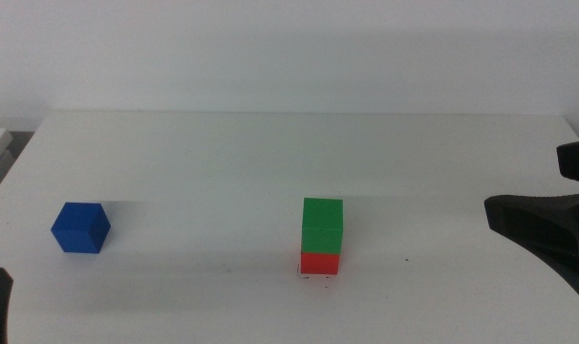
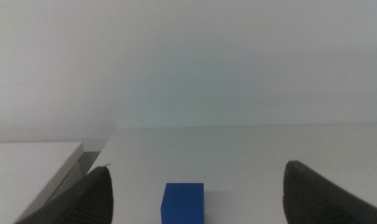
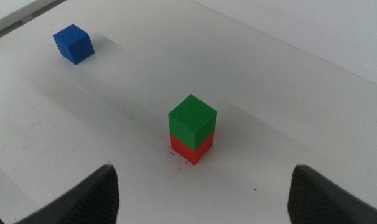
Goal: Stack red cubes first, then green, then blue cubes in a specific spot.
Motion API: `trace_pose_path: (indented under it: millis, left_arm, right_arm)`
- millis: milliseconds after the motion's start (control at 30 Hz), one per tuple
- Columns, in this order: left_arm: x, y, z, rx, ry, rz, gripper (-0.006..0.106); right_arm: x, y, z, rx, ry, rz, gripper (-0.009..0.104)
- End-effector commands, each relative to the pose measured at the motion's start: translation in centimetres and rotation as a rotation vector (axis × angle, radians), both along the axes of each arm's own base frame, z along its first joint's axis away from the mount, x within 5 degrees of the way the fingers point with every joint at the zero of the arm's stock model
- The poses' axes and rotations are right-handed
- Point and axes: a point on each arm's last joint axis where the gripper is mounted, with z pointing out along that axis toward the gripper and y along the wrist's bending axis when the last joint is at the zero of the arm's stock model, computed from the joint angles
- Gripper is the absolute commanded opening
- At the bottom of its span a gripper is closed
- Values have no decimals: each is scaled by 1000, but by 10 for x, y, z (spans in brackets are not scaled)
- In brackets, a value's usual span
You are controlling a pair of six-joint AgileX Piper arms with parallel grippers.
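Near the middle of the white tabletop point(image 1: 270, 143), the green cube point(image 1: 323, 225) sits squarely on top of the red cube point(image 1: 320, 263), the two forming a short tower on what looks like the chosen stacking spot, with tiny dark marks at the base. Only a low strip of the red cube shows beneath the green one. The blue cube point(image 1: 80, 227) rests alone on the tabletop, well apart from the tower, toward the left side. It is the one piece not yet stacked, so the job appears about two thirds done.

The left hand point(image 2: 198, 190) hovers well above the tabletop at the near left edge, its two dark jaws spread wide and empty, with the blue cube lying just ahead between them. It seems lined up to pick that cube up. The right hand point(image 3: 204, 190) hangs off to the right, away from the tower, jaws also spread wide and holding nothing, probably keeping clear.
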Motion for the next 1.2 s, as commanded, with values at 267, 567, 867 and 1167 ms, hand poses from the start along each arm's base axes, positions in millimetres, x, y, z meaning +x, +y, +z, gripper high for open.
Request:
trace_pose_path:
  millis: [267,567,867,1167]
  left_arm:
    - [14,-3,109,2,484,-33,94]
    - [79,-4,159,39,988,-58,94]
    - [171,-9,117,-15,1070,-89,94]
    - [259,-4,91,71,1266,-65,94]
  right_arm:
    - [-1,0,0,3,-11,6,93]
    - [-1,0,0,3,-11,6,93]
    - [-1,0,0,3,-11,6,93]
    - [-1,0,0,3,-11,6,93]
